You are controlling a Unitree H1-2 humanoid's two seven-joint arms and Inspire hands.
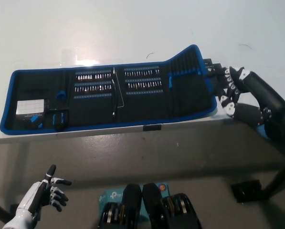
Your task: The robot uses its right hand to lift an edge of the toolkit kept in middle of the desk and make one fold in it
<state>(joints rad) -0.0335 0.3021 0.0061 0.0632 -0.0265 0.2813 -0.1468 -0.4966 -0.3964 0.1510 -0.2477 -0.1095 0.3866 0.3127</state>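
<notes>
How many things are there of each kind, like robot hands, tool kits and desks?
Robot hands: 2, the white left hand resting low at the left, below the desk edge, and the black right hand at the kit's right edge
Tool kits: 1, the open toolkit, black with blue trim
Desks: 1, the white desk
Total: 4

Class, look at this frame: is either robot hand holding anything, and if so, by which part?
Nothing is clearly held. The right hand sits at the toolkit's raised right edge, fingers curled; a grip cannot be told. The left hand rests open below the desk.
</notes>
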